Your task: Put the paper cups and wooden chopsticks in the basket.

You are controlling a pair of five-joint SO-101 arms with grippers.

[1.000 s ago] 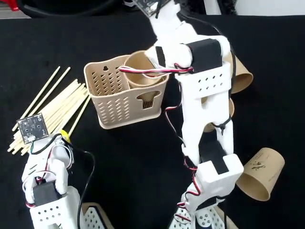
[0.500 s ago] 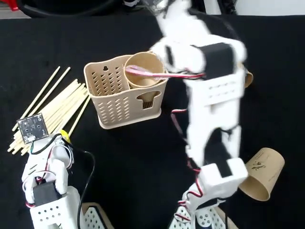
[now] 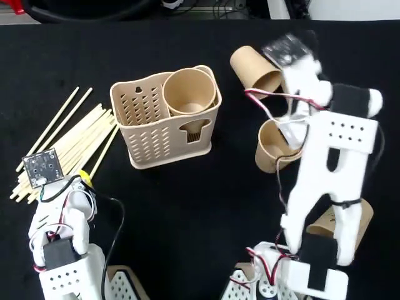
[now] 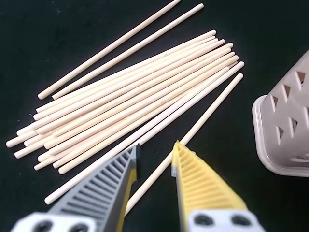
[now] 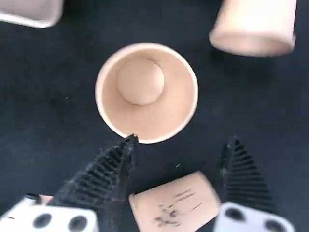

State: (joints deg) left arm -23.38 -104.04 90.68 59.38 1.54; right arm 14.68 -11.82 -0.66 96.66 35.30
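**High view: some cups in the basket, four loose, all the sticks on the table**

The basket [image 3: 164, 134] stands mid-table with nested cups [image 3: 187, 90] in one compartment. The chopsticks [image 3: 72, 140] lie in a loose fan on the table beside it, on the left arm's side. Four more cups are out. An upright cup [image 3: 269, 153] sits beneath the right arm, two tipped cups lie beyond it, and a printed cup [image 3: 364, 215] lies on its side, partly hidden by the arm.

In the right wrist view the right gripper [image 5: 182, 145] is spread wide and holds nothing. One fingertip [image 5: 129, 142] hangs right at the rim of the upright cup [image 5: 146, 92], and the printed cup [image 5: 174, 203] lies between the fingers, nearer the wrist. A straight descent from here would likely land that finger on the rim, denting the thin paper or knocking the cup over. The printed cup could also be nudged and roll away.

The left gripper [image 4: 155, 157] is parted and empty, and straddles a single chopstick [image 4: 203, 121] just apart from the bundle [image 4: 130, 92]. The grey finger [image 4: 120, 174] sits close to the next stick over, so closing may catch two sticks or pinch neither squarely. A smooth round stick held near one end will probably pivot in the grip. Its far end could then strike the basket wall [image 4: 285, 130] and push the light basket along.
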